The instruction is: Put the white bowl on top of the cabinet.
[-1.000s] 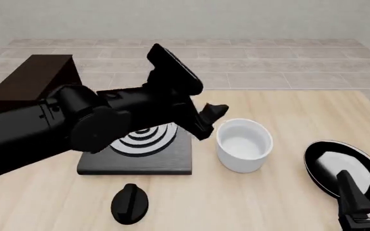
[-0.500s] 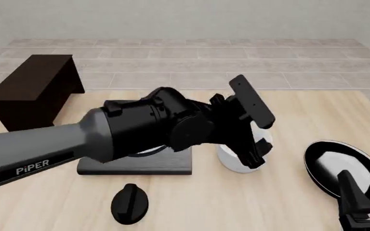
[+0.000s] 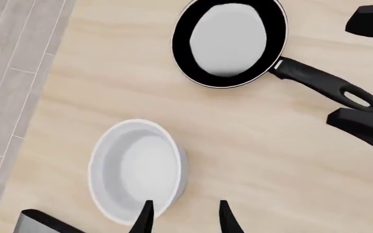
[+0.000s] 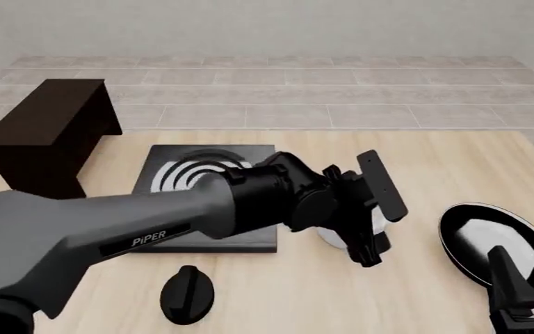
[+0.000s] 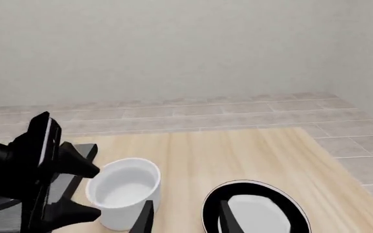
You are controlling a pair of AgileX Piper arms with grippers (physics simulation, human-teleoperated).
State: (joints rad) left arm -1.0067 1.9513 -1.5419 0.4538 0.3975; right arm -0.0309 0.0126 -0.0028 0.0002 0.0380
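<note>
**Mia:** So where is the shiny white round bowl with the tall sides (image 3: 136, 171)?

**Tom:** It sits upright on the light wooden table (image 4: 416, 167), near the middle. The left arm's black claw (image 4: 367, 240) is right at it and hides most of it from the front.

**Mia:** Is the claw holding it?

**Tom:** No. In the left wrist view, one finger (image 3: 144, 219) is over the bowl's rim and the other is outside the wall. The fingers are spread apart, with a gap between them.

**Mia:** What is beside the bowl?

**Tom:** On the bowl's left is the flat black stove plate with grey rings (image 4: 206, 174), just beside it. On its right is the flat black pan with a whitish inside (image 4: 489, 240). There is bare wood between the bowl and the pan.

**Mia:** And the dark brown wooden box cabinet (image 4: 49, 129)?

**Tom:** Far left, at the table's back corner, well apart from the bowl. Its flat top is bare.

**Mia:** What about the right claw (image 4: 517, 299)?

**Tom:** It is low at the front right corner, by the pan's near edge. Its fingers are apart too, with nothing in them.

**Mia:** Anything else?

**Tom:** A small black round knob (image 4: 187, 293) lies in front of the stove plate.
</note>
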